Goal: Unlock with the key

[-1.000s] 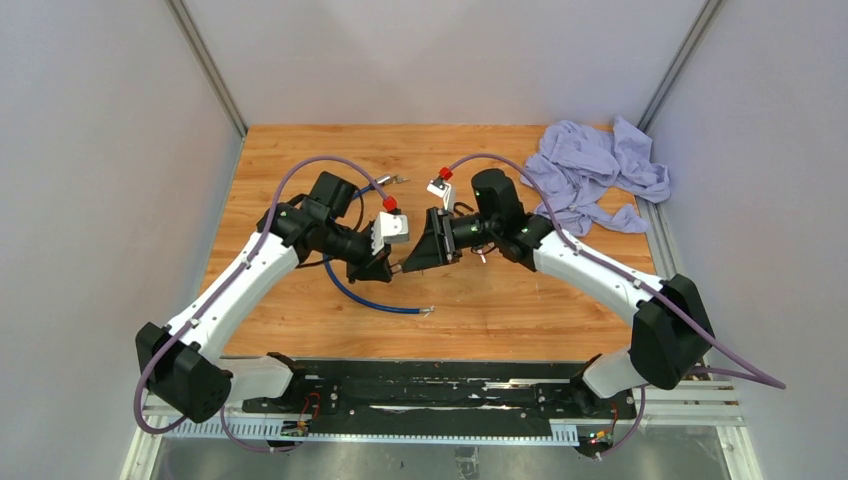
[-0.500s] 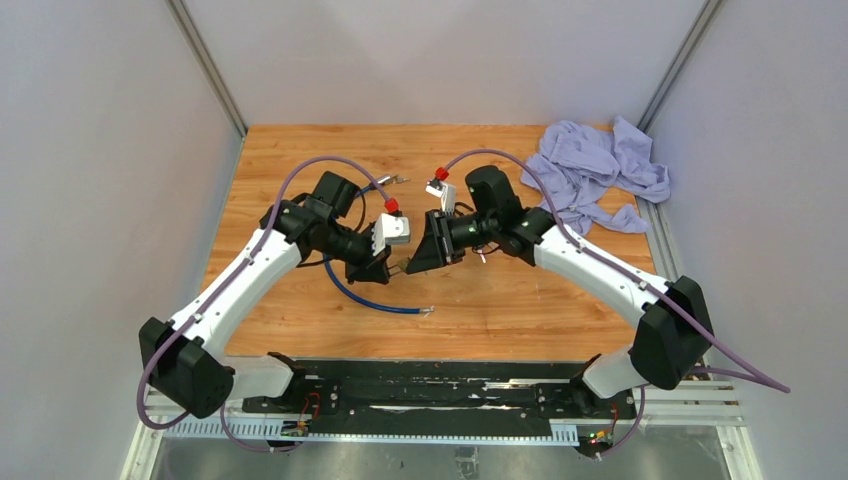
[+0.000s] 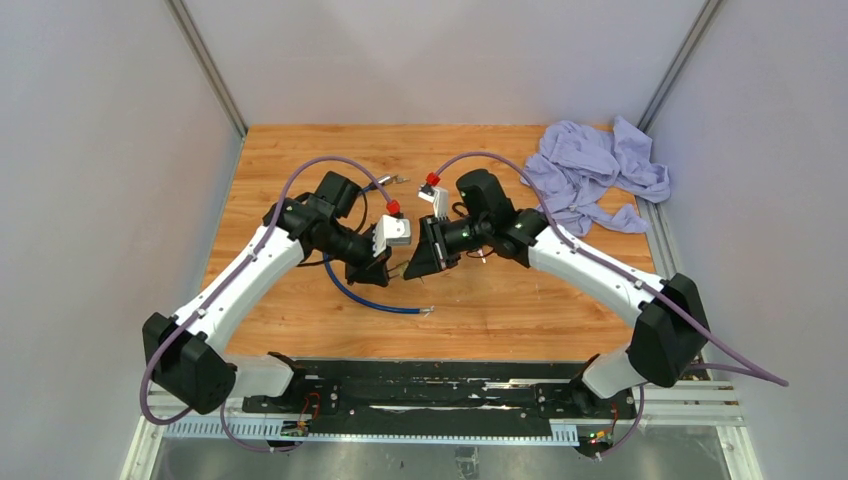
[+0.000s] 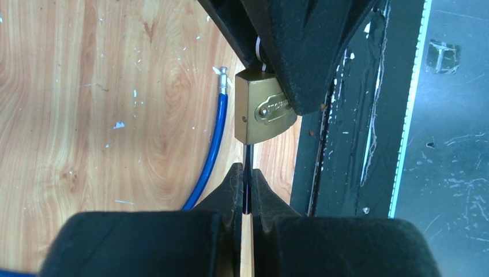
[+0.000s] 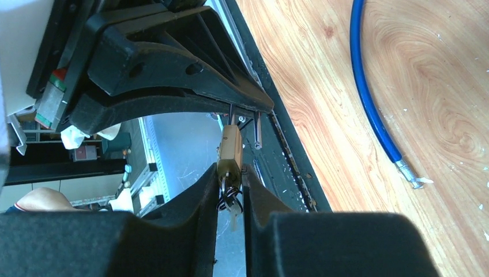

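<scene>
Left end effector (image 4: 247, 173) clenched on the padlock (image 4: 262, 109) by its shackle (image 4: 248, 157); right end effector (image 5: 231, 178) straddles the key (image 5: 229, 195) at the padlock's base, grip unclear: clamp key squarely, then twist on-axis.

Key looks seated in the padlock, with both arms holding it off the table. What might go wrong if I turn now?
1. The left gripper pinches only the thin shackle, so the padlock may slip rather than hold still.
2. The right gripper is around the key at the padlock's base, so the body may twist along and bend the key.
</scene>
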You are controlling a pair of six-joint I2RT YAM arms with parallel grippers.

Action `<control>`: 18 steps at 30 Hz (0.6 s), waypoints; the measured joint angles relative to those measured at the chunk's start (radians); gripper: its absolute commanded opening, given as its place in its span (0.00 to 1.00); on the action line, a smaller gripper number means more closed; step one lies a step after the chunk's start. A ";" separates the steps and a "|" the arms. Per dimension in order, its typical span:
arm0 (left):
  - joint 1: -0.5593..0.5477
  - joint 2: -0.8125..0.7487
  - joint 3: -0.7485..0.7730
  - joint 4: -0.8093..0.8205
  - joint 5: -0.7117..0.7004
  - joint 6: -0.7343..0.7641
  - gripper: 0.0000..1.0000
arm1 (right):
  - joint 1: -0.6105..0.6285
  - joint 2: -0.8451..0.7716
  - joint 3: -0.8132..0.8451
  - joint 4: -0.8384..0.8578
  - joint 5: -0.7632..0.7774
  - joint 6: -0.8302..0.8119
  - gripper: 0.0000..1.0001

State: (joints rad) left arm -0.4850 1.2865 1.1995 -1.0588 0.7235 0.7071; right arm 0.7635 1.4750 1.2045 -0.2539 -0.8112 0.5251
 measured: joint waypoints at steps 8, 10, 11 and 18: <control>0.000 0.019 0.008 -0.021 -0.074 0.053 0.00 | 0.004 0.038 -0.029 0.086 -0.011 0.089 0.05; -0.001 0.019 0.011 -0.021 -0.105 0.074 0.00 | 0.004 0.046 -0.044 0.127 -0.011 0.127 0.01; -0.003 0.019 0.012 -0.018 -0.130 0.086 0.00 | 0.004 0.051 -0.052 0.148 -0.010 0.147 0.01; -0.042 -0.015 0.012 0.031 -0.332 0.183 0.13 | 0.004 0.089 -0.102 0.324 0.014 0.336 0.01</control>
State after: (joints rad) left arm -0.5266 1.2713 1.2118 -1.0283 0.3920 0.8906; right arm 0.7673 1.5642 1.1027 0.0704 -0.7971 0.8612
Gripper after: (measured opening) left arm 0.039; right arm 0.156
